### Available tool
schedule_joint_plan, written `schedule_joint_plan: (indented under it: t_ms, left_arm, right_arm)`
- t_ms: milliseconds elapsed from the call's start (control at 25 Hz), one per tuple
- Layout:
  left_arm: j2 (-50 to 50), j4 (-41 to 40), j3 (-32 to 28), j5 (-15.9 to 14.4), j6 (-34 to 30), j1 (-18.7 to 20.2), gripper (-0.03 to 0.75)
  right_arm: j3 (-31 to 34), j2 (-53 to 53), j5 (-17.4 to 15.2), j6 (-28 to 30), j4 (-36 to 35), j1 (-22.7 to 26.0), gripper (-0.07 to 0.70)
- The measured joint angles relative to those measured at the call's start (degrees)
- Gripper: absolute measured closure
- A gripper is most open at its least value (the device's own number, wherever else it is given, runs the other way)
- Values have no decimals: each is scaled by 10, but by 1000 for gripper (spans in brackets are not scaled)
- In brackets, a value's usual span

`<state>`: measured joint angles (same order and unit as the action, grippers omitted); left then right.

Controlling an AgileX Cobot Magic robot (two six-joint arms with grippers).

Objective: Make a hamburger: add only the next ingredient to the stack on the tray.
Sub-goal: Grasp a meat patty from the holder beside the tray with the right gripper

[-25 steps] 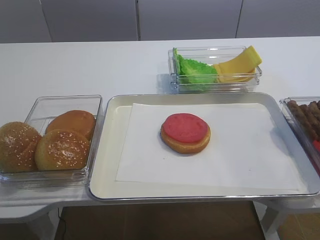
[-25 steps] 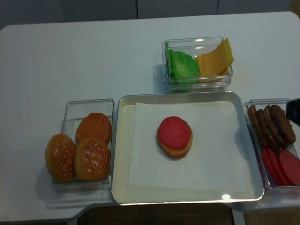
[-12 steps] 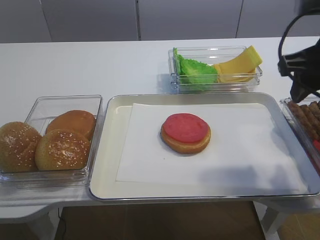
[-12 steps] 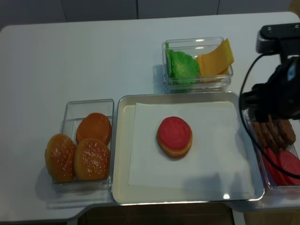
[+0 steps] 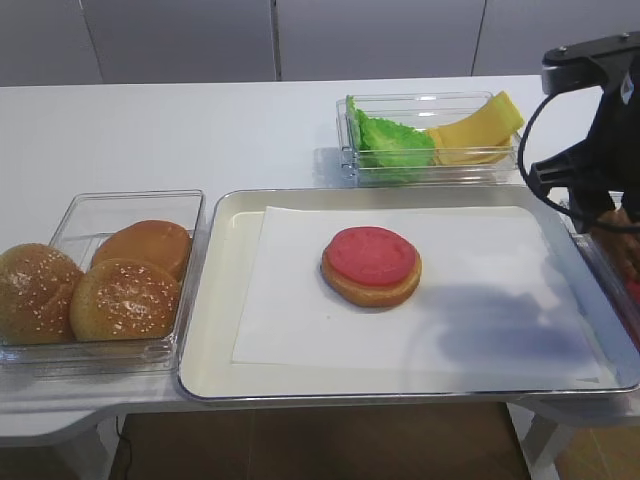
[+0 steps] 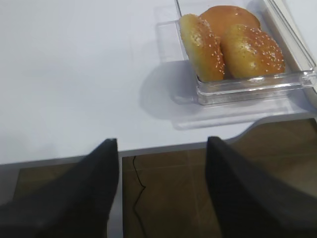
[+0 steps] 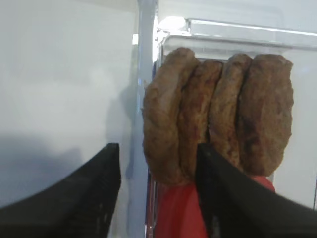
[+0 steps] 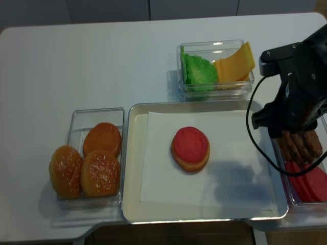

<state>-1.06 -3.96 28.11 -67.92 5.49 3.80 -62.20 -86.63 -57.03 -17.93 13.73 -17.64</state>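
right wrist view: the right claw, having just swung in, is hanging spread around the leftmost patty at center frame, while the stack is waiting mid-tray.

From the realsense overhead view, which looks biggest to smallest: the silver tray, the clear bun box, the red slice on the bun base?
1. Rectangular silver metal tray, clearly largest.
2. Clear plastic box of sesame buns.
3. Round red slice on the golden bun base, smallest.
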Motion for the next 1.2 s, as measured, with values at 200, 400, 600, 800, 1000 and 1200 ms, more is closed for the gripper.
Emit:
schedule_joint_plan:
  t_ms: [200,400,600,800,1000,1200]
  left_arm:
    - [0,0,0,0,0,0,300]
    - [0,0,0,0,0,0,300]
    - [0,0,0,0,0,0,300]
    - [0,0,0,0,0,0,300]
    - [0,0,0,0,0,0,300]
    - [0,0,0,0,0,0,300]
  right_arm:
    - [0,-21,16,0,10,0,265]
    - [0,-23,34,0,15,0,311]
    - [0,-41,39,0,16,0,335]
    - [0,-43,39,-2,18,0,367]
    - [-1,-45,33,-10,27,0,416]
    - [-1,-45,27,-15,29,0,472]
